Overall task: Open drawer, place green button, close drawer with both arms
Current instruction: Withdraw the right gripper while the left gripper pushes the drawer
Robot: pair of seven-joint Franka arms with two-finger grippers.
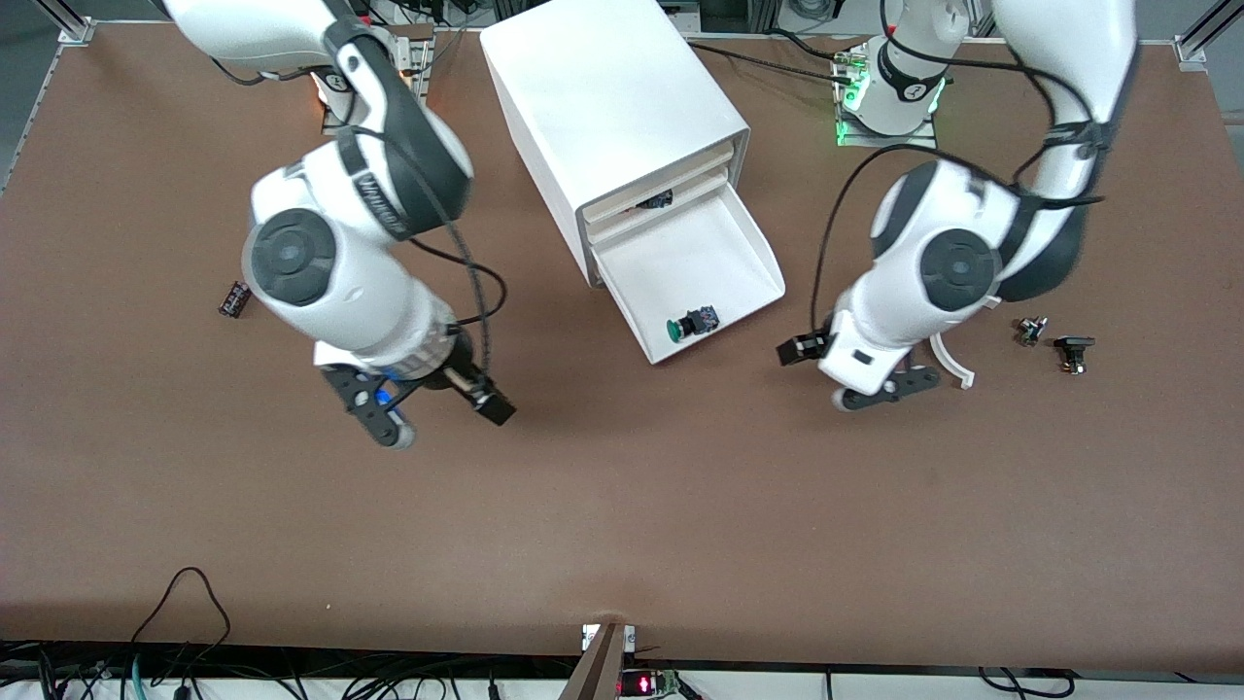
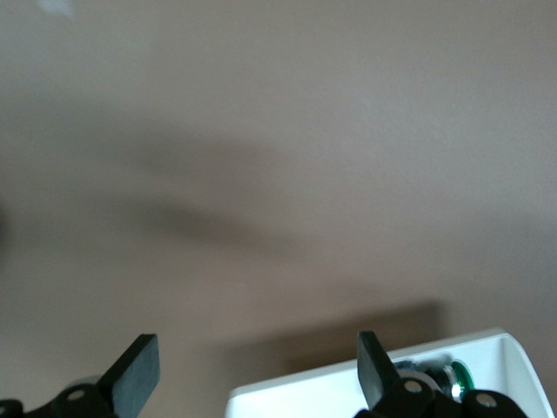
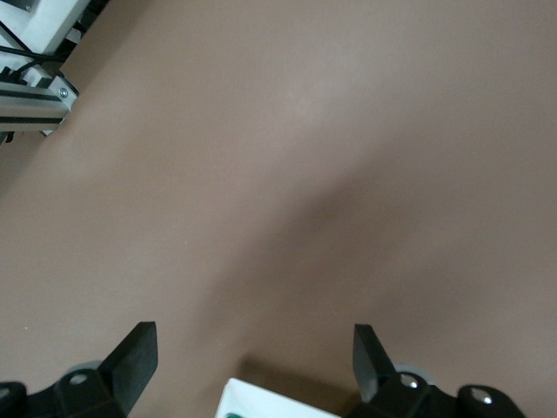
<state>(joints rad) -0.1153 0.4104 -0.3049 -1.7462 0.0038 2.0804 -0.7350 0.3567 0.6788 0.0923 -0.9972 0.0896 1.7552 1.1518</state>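
The white cabinet [image 1: 607, 107] stands at the middle of the table. Its lowest drawer [image 1: 680, 258] is pulled out. The button [image 1: 692, 324], black body with green cap, lies inside it by the front rim. My left gripper [image 1: 818, 374] is open and empty over the table, beside the drawer's front corner toward the left arm's end. The left wrist view shows my left gripper [image 2: 255, 374], the drawer's corner [image 2: 348, 394] and the button [image 2: 457, 374]. My right gripper [image 1: 442, 420] is open and empty over the table toward the right arm's end. The right wrist view shows my right gripper [image 3: 252, 361] and a drawer corner [image 3: 270, 406].
A tiny black ribbed part [image 1: 233, 298] lies near the right arm's end. A white curved piece [image 1: 952, 362] and two small parts [image 1: 1030, 331] [image 1: 1074, 352] lie near the left arm's end. An upper drawer [image 1: 661, 199] stands slightly ajar with something dark inside.
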